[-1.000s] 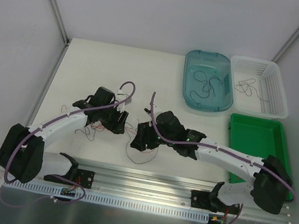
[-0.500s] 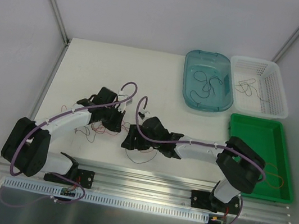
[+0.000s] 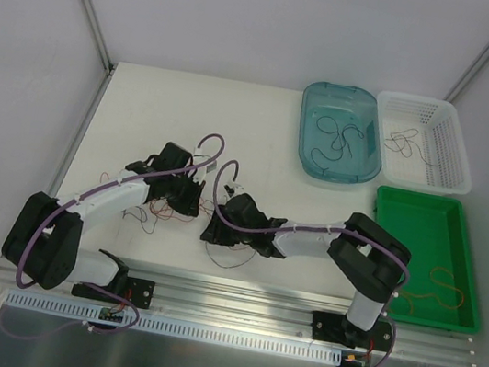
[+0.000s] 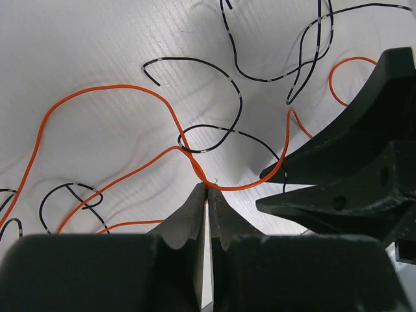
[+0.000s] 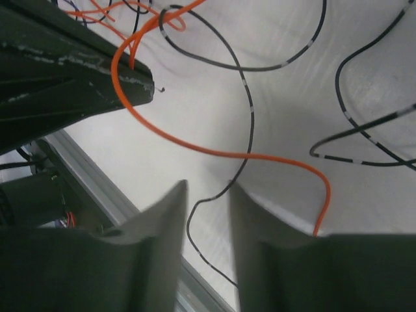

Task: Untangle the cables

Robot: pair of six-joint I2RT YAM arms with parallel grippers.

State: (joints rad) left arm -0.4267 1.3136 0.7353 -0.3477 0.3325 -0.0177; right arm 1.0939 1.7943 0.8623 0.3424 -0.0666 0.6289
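Observation:
The cables (image 3: 231,258) lie as thin orange and black strands tangled on the white table between the two grippers. My left gripper (image 3: 188,201) is shut, its tips (image 4: 208,188) pinching an orange cable (image 4: 130,91) where it crosses a black cable (image 4: 221,75). My right gripper (image 3: 213,232) sits just to its right, close enough that its dark fingers (image 4: 338,156) reach into the right side of the left wrist view. Its jaws (image 5: 208,188) stand apart with a black cable (image 5: 207,203) running between them, untouched. The orange cable (image 5: 214,153) runs from the left gripper's finger (image 5: 65,71) across in front of the right jaws.
A teal tub (image 3: 311,101) and a white basket (image 3: 429,106) at the back right each hold loose cables. A green tray (image 3: 388,216) at the right holds an orange cable (image 3: 447,288). An aluminium rail (image 3: 237,289) runs along the near edge.
The left gripper has closed on the orange cable. The right arm has folded in and shifted its gripper left toward the left one, and its jaws have narrowed.

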